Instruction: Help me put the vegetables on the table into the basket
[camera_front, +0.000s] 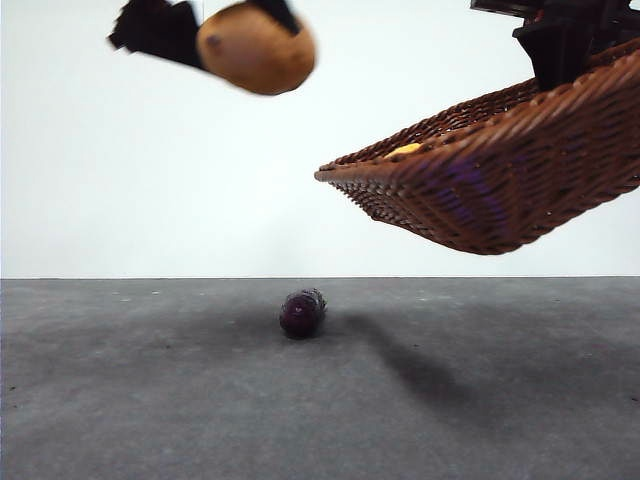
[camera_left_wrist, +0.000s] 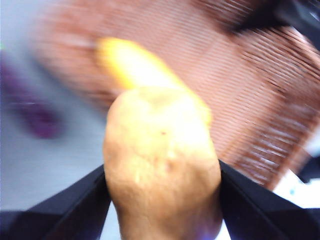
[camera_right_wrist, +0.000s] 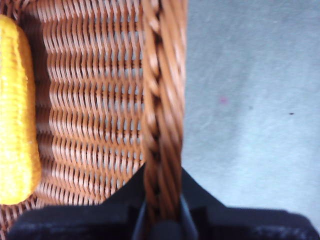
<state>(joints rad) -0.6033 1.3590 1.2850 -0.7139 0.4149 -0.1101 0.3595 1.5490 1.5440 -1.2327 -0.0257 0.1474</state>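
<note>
Held aloft: rounded brown potato (camera_front: 256, 47) in clenched left tool (camera_left_wrist: 162, 200), heading for tilted woven reddish-brown wicker basket (camera_front: 500, 180), rim gripped by right tool (camera_right_wrist: 162, 220), at 3 o'clock; yellow corn cob (camera_right_wrist: 15, 115) inside; dark purple eggplant (camera_front: 302, 312) on grey tabletop (camera_front: 150, 400).

Left gripper (camera_left_wrist: 162, 200) — matte black, broad flat wedge-shaped jaws, right gripper (camera_right_wrist: 162, 220) — black, blocky, angular body

Potato (camera_front: 257, 47) airborne; corn (camera_right_wrist: 15, 110) in tilted basket (camera_front: 500, 190); eggplant (camera_front: 302, 312) on table (camera_front: 150, 400).

Table (camera_front: 120, 400) open around lone eggplant (camera_front: 302, 312); raised basket (camera_front: 500, 190) blocks upper right, corn (camera_right_wrist: 15, 110) inside
</note>
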